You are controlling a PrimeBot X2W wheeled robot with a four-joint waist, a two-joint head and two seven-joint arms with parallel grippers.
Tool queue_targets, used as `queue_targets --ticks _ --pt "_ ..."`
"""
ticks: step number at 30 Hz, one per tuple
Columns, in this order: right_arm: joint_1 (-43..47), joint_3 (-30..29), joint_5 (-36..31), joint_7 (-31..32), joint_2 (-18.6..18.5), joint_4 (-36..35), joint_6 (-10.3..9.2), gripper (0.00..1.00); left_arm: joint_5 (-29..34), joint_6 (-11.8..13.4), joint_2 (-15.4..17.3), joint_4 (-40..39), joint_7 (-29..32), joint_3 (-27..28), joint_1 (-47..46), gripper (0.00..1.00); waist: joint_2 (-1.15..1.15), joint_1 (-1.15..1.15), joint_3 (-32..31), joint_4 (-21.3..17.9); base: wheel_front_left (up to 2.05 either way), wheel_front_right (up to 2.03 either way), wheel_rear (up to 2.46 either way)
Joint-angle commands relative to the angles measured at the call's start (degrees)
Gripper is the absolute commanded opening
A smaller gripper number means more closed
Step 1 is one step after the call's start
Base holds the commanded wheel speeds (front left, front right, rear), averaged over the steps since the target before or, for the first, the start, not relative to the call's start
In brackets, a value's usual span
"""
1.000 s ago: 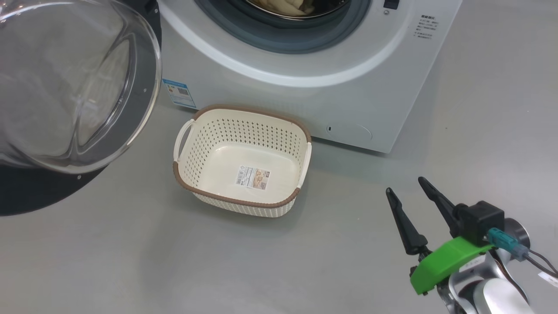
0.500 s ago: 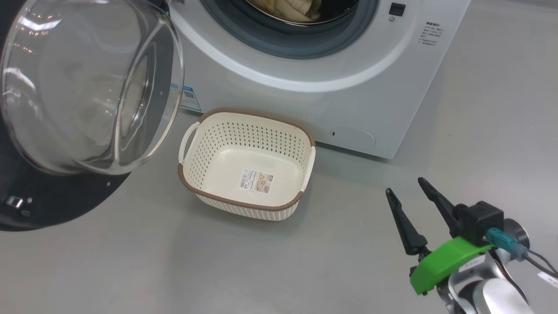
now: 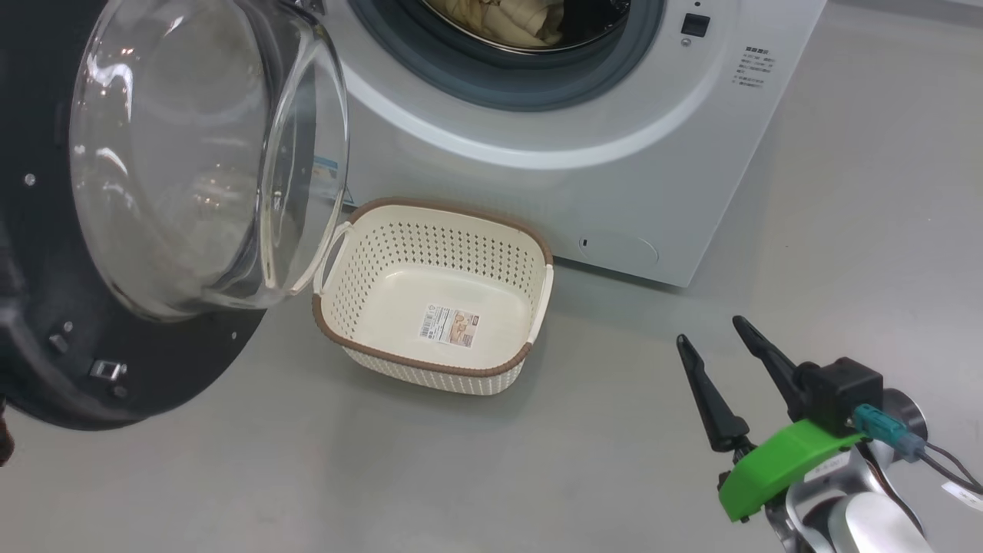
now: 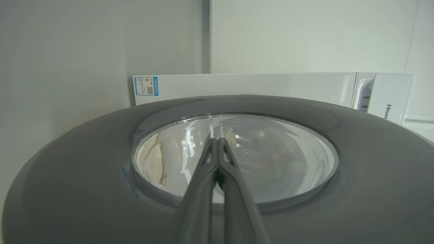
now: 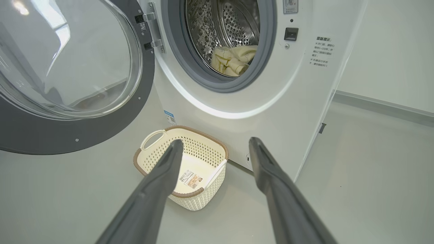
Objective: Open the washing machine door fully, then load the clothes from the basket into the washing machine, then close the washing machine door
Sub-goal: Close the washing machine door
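Door (image 3: 153,369) is hanging swung out on its hinge at the left of the washer (image 3: 614,177), a glossy black ring with a bulgy clear bowl. Guessing it's swinging heavy and stiff, with slick glass, so I'm thinking push on the black rim. Left claw (image 4: 217,142) is sitting clenched and empty right up at its outer face, and right claw (image 3: 708,329) is hovering spread wide. Clothes (image 3: 507,19) are lying in the drum and the basket (image 3: 430,361) is sitting empty.

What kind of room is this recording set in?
Probably a laundry corner or an appliance test room: a white front-loading washing machine with clothes inside, a cream laundry basket on a grey floor, and plain pale walls.
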Motion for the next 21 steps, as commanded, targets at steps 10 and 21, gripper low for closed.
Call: queue_targets --ticks 10,21 --pt "-1.33 0.65 0.12 -1.21 0.82 -1.12 -0.01 1.00 -2.25 -0.40 -2.19 -13.84 6.49 -0.46 5.13 0.00 0.00 0.00 -0.52 -0.77 0.00 0.00 0.00" --pt "-2.24 1.11 0.20 -1.50 1.09 -0.65 -0.01 1.00 -3.14 -0.11 -8.02 -26.27 10.36 -3.79 8.69 0.00 0.00 0.00 -0.09 -1.70 0.00 0.00 0.00"
